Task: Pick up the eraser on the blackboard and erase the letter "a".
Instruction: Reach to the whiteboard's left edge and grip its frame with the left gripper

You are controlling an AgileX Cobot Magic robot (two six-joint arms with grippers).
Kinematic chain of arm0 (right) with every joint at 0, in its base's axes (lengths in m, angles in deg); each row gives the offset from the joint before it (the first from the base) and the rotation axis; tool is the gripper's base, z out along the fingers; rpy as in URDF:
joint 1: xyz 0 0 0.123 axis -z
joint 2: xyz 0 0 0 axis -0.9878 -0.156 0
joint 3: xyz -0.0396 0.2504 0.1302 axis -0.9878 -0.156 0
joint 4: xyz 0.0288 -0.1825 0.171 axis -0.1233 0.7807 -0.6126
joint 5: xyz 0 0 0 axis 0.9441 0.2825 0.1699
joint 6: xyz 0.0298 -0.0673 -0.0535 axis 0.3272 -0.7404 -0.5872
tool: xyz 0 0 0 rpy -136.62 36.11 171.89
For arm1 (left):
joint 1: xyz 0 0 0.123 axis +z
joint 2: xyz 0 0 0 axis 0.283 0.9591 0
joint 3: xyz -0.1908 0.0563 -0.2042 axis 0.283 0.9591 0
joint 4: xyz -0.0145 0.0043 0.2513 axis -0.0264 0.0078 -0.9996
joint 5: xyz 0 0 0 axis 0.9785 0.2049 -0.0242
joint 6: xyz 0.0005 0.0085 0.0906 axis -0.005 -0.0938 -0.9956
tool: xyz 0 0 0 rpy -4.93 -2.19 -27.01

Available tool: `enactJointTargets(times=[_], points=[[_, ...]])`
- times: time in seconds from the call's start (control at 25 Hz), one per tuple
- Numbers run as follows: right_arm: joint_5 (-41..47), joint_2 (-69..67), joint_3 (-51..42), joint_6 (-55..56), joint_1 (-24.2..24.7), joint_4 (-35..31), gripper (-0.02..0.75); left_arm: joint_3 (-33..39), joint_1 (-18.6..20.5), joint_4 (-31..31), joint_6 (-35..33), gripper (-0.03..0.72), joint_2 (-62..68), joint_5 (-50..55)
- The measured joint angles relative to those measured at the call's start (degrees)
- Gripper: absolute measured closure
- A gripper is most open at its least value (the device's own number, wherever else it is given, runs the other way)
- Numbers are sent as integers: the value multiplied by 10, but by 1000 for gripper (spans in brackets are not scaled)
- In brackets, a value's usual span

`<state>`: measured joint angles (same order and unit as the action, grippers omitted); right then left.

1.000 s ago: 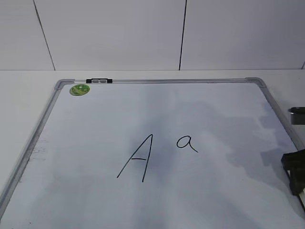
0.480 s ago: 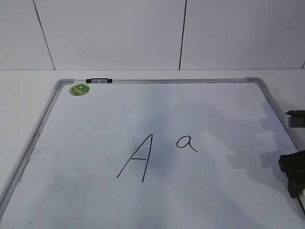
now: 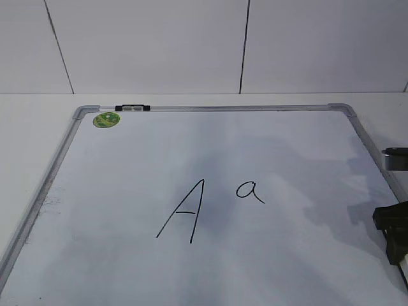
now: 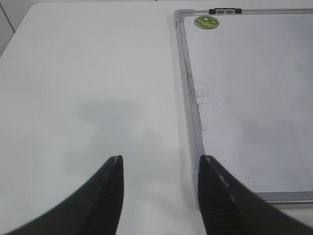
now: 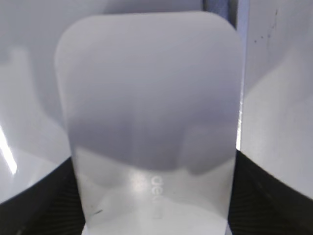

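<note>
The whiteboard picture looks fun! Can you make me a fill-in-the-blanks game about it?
1. The round sticker in the board's corner is colored ____.
2. Two letters are drawn on the board: a big "A" and, to its right, a ____ "a".
3. In the right wrist view, the right hand has its fingers on both sides of the white ____.
4. The left hand holds ____.

Missing words: green; small; eraser; nothing

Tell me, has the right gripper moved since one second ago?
Yes. The right gripper has shifted slightly left, further in over the blackboard frame's right side.
</note>
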<state>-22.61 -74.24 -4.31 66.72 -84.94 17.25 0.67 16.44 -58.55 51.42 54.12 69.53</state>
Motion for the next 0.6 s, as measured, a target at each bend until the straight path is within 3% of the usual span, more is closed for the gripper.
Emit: enactJointTargets(times=[0.6], points=[[0, 0, 0, -8, 0, -2, 174, 0, 0, 0, 0, 317, 0, 0]])
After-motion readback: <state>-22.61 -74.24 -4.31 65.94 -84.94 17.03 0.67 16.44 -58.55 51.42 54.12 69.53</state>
